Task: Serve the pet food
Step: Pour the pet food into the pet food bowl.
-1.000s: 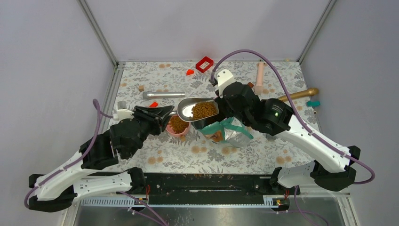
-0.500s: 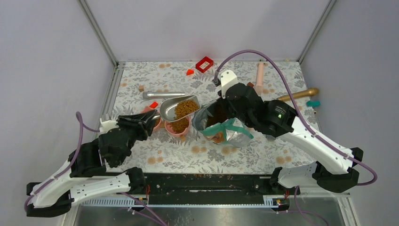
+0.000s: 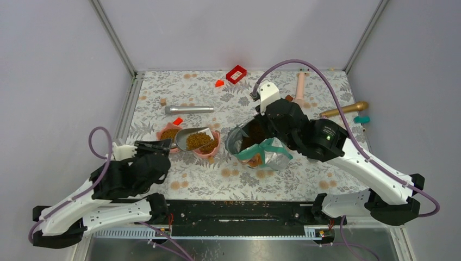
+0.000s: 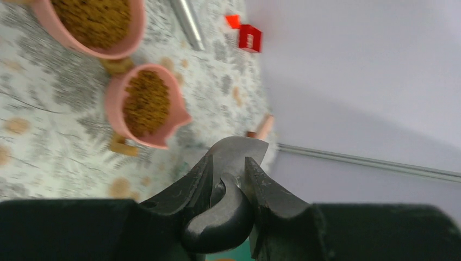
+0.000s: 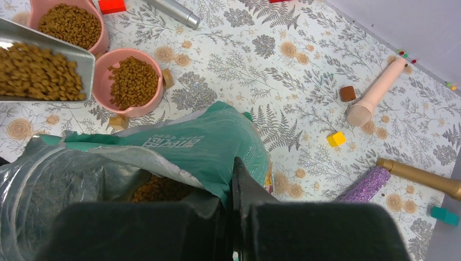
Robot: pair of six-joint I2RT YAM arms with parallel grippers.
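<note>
Pet food (image 5: 157,188) sits inside pouch (image 5: 217,136) with unreadable white lettering.

Two pink bowls sit left of centre: one farther left (image 5: 103,41), one nearer (image 5: 97,87). One metal scoop (image 3: 181,141), one food pouch (image 5: 206,147). Four rods: silver (image 3: 189,109), pink (image 3: 299,86), gold (image 3: 343,110), purple (glittery) (image 5: 365,184). Small blocks: three red (image 3: 236,73) (image 3: 219,83) (image 5: 112,5), three wooden (image 3: 162,101) (image 5: 167,78) (image 5: 117,120), one brown (image 5: 348,93), one yellow (image 5: 336,139), one teal (image 3: 361,119) at the far right.
</note>
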